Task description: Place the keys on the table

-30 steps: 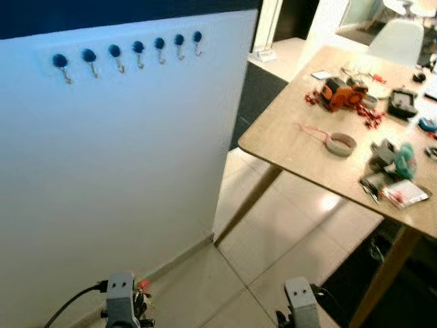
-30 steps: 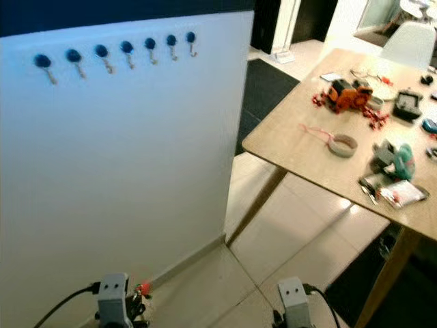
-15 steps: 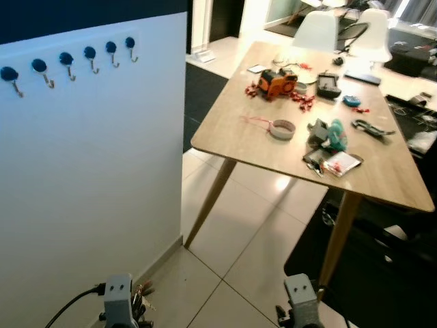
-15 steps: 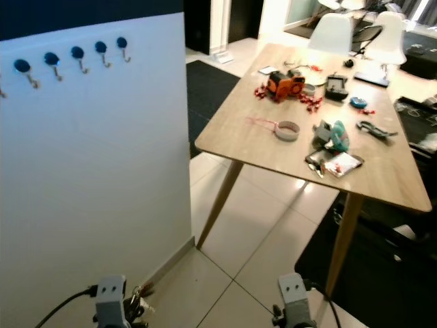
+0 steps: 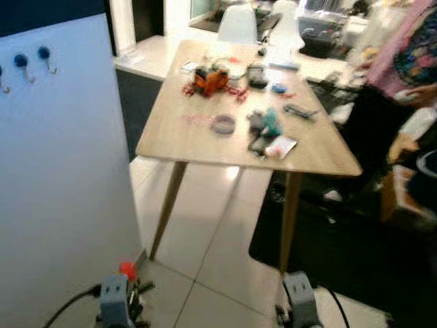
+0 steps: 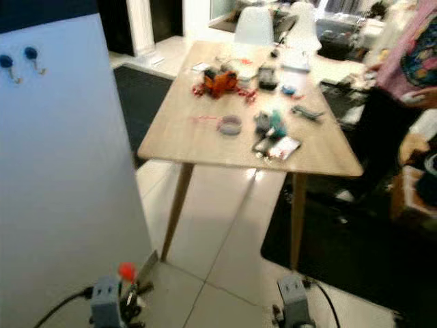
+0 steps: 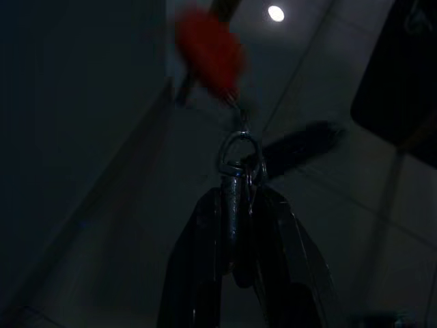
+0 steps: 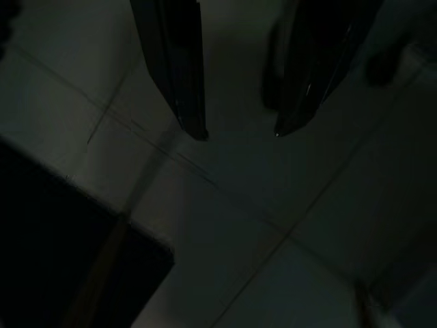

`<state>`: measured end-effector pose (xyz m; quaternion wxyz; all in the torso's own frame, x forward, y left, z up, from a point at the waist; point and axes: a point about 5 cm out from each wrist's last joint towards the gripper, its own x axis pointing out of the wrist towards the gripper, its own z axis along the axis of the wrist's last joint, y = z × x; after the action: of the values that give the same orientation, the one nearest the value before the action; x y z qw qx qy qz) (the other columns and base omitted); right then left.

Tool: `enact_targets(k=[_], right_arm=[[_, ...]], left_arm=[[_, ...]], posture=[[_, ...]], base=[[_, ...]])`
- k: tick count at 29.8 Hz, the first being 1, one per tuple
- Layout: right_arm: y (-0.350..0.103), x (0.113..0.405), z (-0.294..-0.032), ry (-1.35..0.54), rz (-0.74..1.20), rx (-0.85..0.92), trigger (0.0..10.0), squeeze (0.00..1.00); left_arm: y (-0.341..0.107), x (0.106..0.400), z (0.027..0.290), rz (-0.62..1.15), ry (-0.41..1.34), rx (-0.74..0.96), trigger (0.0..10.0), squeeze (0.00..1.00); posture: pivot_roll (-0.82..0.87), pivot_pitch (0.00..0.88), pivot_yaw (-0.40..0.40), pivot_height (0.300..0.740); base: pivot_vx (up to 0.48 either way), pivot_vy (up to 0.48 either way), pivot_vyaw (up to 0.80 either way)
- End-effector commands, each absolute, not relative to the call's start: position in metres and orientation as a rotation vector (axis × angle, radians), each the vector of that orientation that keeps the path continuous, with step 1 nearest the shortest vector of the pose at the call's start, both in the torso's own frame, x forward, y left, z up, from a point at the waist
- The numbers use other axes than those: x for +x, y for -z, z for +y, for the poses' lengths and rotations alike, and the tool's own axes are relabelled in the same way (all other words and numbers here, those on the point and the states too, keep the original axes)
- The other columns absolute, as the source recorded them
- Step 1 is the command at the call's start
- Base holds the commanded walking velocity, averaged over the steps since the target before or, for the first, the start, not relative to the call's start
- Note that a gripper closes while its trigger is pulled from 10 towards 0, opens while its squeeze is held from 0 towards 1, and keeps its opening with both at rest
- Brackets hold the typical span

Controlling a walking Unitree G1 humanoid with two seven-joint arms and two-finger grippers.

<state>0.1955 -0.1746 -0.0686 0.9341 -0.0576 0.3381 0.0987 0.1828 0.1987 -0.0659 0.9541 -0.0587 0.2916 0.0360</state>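
The robot stands on the tiled floor short of the table, so the step in hand looks like the approach with the load carried along. The left gripper (image 7: 235, 205) hangs well above the floor, its two black fingers clamped together on the metal ring of the keys (image 7: 238, 154), with a red tag (image 7: 208, 44) dangling beyond the ring. In the head view the same red tag sits just above the left wrist, beside the foot of the white partition (image 5: 61, 171). To do this well, the robot should probably keep that pinch firm while it walks, since the ring is held only at the fingertips and the tag swings free, then raise the arm above the table edge before letting go.

Further right stands the wooden table (image 5: 177, 137), on slanted legs. Its near left part is bare wood and seems the easiest landing spot. Nearer the middle lie a roll of tape (image 5: 222, 124), an orange tool (image 5: 208, 80) among small red pieces, a teal object (image 5: 272, 123) and a flat packet (image 5: 280, 146); these crowd the far and right side.

The right gripper (image 8: 235, 130) hangs idle over the tiles, its fingers apart and empty. A dark mat (image 5: 341, 239) lies under the table's right side, and a person in a pink top (image 5: 410, 48) stands close by the right end, so approaching from the left is likely safer.
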Motion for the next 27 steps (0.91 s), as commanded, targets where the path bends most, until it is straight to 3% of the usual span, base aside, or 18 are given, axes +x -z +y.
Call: enact_targets(k=[1,5,27], right_arm=[[0.0710,0.1911,-0.1809,-0.195,0.717,-0.134,10.0,0.00],[0.0718,0.1902,-0.1794,-0.204,0.724,-0.121,10.0,0.00],[0.0737,0.1879,-0.1799,-0.204,0.743,-0.138,10.0,0.00]], left_arm=[[0.0664,0.1830,0.1961,0.597,-0.055,-0.114,10.0,0.00],[0.0668,0.1831,0.1944,0.602,-0.030,-0.096,10.0,0.00],[0.0617,0.1898,0.1999,0.569,-0.074,-0.076,10.0,0.00]], posture=[[0.05,0.074,-0.038,0.740],[0.05,0.071,-0.037,0.740],[0.05,0.073,-0.037,0.740]], base=[[0.000,0.000,-0.80],[0.000,0.000,-0.80],[0.033,0.000,0.00]])
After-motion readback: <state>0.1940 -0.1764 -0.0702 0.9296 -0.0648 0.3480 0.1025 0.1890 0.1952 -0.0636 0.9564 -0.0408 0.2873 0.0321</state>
